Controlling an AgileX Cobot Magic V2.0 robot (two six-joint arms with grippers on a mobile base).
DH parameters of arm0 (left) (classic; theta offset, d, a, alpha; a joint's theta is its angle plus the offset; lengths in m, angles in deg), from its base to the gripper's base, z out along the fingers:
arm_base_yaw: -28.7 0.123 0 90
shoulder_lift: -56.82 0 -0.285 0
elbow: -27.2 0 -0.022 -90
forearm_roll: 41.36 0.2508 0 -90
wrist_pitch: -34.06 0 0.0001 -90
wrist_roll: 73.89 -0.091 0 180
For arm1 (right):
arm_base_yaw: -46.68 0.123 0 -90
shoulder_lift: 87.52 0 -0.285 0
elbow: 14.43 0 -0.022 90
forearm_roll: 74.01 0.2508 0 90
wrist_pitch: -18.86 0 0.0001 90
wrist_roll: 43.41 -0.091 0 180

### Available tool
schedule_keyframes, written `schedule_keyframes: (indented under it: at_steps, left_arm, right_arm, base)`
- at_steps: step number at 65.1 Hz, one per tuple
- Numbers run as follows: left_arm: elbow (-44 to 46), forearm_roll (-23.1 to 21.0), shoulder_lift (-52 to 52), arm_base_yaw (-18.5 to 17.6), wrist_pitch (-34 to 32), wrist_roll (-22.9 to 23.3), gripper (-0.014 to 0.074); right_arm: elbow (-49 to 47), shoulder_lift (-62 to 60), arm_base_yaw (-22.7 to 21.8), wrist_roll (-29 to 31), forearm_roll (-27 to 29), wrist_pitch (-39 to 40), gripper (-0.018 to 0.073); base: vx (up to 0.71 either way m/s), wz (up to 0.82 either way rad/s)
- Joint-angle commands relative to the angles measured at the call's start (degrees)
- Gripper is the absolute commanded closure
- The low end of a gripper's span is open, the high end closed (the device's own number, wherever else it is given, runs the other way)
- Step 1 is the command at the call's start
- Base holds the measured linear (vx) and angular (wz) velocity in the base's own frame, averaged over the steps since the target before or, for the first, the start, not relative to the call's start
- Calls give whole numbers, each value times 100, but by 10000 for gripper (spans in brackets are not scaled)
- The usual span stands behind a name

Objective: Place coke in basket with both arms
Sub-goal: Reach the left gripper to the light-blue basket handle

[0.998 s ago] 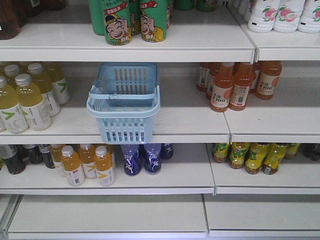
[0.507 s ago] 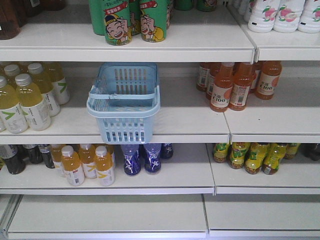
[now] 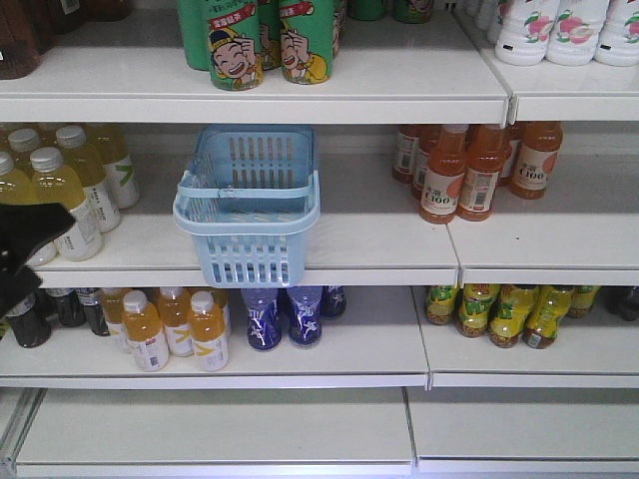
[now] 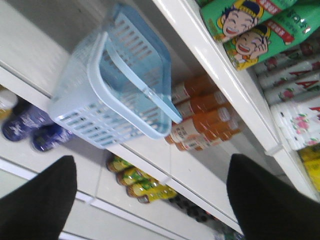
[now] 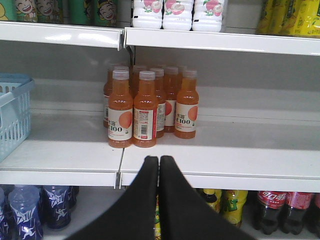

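- Coke can: you can't tell where the slim red can is; none of your three views settles it.
- Light blue slotted plastic basket (image 3: 255,261) sits on the white middle shelf (image 3: 399,244). Its front end pokes a bit past the shelf edge and its thin handles are folded down on the rim.
- Your left gripper (image 4: 152,159) has its black fingers spread wide, with nothing between them.
- In the left wrist view the basket (image 4: 90,120) shows beyond the fingertips, above and left of centre, and apart from both fingers.
- In the front view that left gripper (image 3: 25,249) is only a black shape at the left edge. It is in front of the pale yellow drink bottles (image 3: 60,190), lower than the basket rim and well apart from it.
- Your right gripper (image 5: 159,160) has its fingers pressed together and holds nothing.
- It points at the shelf edge just below the orange C100 bottles (image 5: 132,112), not touching them. The basket (image 5: 15,115) is off at the left edge of that view, well apart.
- Dark cola bottles with red labels (image 5: 280,207) stand on the shelf below, to the right of the right gripper.
- Dark blue bottles (image 3: 290,314) stand right under the basket, and green cartoon-face cans (image 3: 265,40) are on the shelf above it.
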Motion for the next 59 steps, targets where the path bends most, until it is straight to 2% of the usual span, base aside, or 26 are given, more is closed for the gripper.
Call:
schedule_keyframes:
  at_steps: [1, 5, 28, 43, 48, 59]
  left_arm:
    - [457, -1449, -644, -17, 655, -849, 6]
    - [590, -2131, -1138, -33, 983, -1259, 6]
    - [2430, -2124, -3258, -878, 1054, -1275, 6]
    - [3328, -2124, -4075, -1174, 843, -1250, 6]
    - [3449, -2124, -4252, -1218, 818, -1091, 6]
    - [3477, -2124, -4506, -1272, 508, -391, 6]
  right_arm:
    - [62, -102, -16, 26, -23, 405, 568]
    - [62, -102, -16, 26, -23, 405, 568]
    - [62, -102, -16, 26, -23, 405, 568]
    - [62, -102, -16, 26, -23, 405, 568]
    - [62, -102, -16, 26, -23, 405, 568]
    - [62, -102, -16, 26, -23, 405, 568]
  base:
    - [0, 0]
    - [0, 0]
    - [0, 0]
    - [0, 0]
    - [0, 0]
    - [0, 0]
